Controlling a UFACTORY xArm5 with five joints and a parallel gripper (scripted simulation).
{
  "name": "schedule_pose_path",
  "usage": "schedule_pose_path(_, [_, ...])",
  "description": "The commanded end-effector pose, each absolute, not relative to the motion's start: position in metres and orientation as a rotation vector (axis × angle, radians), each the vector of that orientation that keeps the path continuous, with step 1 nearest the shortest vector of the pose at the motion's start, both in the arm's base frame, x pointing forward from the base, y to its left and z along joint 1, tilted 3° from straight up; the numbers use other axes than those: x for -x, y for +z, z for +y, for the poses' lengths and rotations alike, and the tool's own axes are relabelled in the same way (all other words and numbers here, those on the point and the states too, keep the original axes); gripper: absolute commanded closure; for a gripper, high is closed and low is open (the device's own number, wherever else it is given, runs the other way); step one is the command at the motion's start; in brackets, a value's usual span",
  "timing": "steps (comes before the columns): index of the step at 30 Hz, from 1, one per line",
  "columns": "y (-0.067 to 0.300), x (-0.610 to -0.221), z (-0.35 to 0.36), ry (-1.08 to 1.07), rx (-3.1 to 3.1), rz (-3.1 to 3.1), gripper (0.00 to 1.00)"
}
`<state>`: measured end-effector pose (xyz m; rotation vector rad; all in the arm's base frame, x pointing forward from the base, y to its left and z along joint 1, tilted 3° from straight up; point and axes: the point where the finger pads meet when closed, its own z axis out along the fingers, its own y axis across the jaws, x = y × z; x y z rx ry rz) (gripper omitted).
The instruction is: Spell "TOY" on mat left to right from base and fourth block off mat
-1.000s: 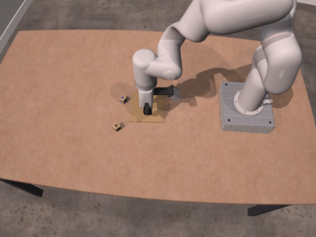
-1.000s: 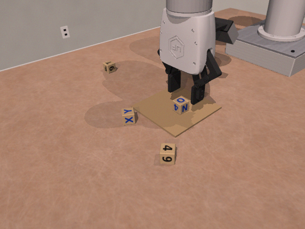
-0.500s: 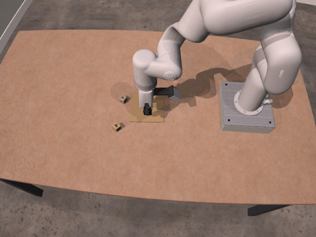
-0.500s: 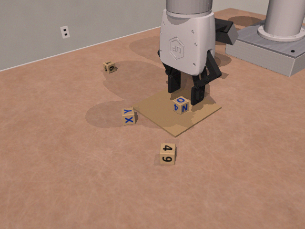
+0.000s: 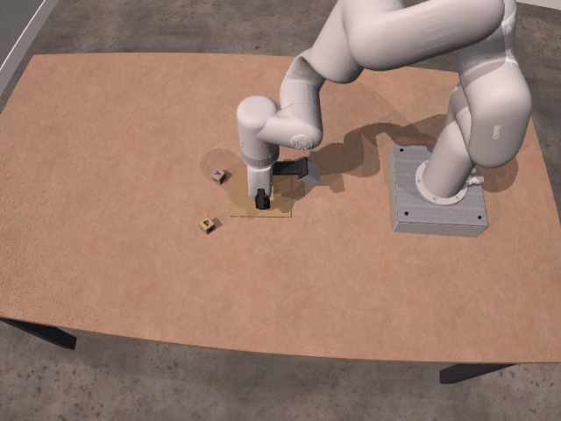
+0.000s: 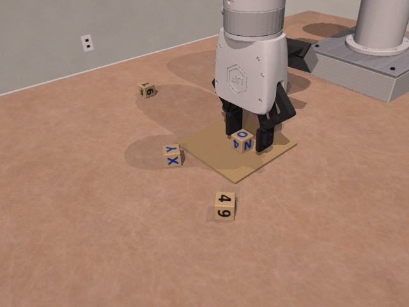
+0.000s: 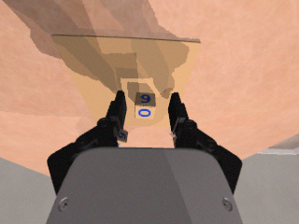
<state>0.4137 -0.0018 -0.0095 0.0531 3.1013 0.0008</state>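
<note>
The O block (image 6: 241,141) (image 7: 145,111) lies flat on the tan mat (image 5: 237,209) (image 6: 227,174) (image 7: 75,49), blue O on top. My gripper (image 5: 261,207) (image 6: 248,140) (image 7: 148,100) is open low over the mat, its fingers apart on either side of the O block, holding nothing. The Y block (image 5: 218,175) (image 6: 172,155), blue Y up, lies on the table just off the mat. A block with a black 4 on top (image 5: 207,224) (image 6: 225,206) is off the mat. Another block (image 6: 146,89) is farther back; its top mark is unclear, and the top view does not show it.
The robot's base (image 5: 439,217) (image 6: 356,77) stands on the table (image 5: 181,289) (image 6: 115,247). The arm and its shadow cover part of the mat in the top view. A wall (image 6: 131,26) is behind the table.
</note>
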Motion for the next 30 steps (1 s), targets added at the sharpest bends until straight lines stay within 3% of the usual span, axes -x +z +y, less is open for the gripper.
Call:
schedule_pose_path(1, [-0.0129, -0.4155, -0.0017, 0.001, -0.053, 3.097, 0.37])
schedule_pose_path(30, [-0.0164, -0.4156, -0.0017, 0.001, -0.053, 3.097, 0.37])
